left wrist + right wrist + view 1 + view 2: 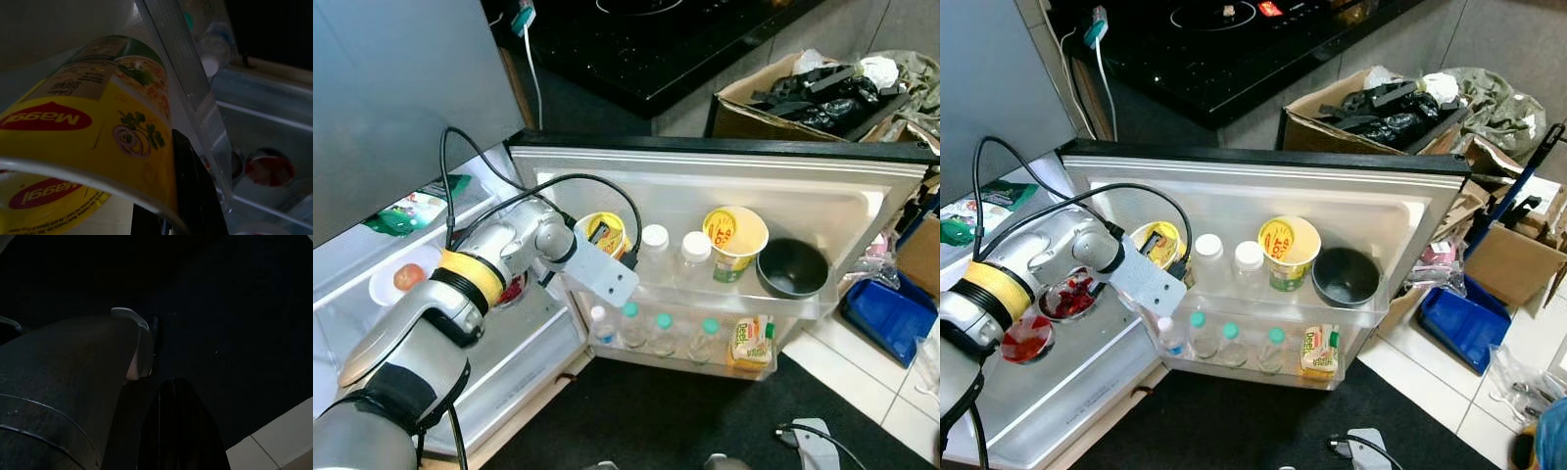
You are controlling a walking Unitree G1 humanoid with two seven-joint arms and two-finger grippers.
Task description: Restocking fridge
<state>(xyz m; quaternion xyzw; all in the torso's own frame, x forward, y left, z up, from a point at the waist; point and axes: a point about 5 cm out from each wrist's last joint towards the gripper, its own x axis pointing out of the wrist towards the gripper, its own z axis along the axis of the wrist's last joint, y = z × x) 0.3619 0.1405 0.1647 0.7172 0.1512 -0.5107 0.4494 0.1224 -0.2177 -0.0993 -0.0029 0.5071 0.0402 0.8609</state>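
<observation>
At the door shelf's 9 o'clock end | left tool [161, 215] grips noodle cup [604, 233] | bottles, second cup, bowl stocked | release pending

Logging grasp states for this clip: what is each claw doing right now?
Left claw: at the yellow noodle cup in the door shelf; a real grasp cannot be told.
Right claw: hangs idle; state cannot be told.

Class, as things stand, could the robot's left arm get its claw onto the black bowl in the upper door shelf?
Probably yes: the black bowl sits open-topped at the shelf's far end, though the left claw is at the yellow noodle cup.
</observation>
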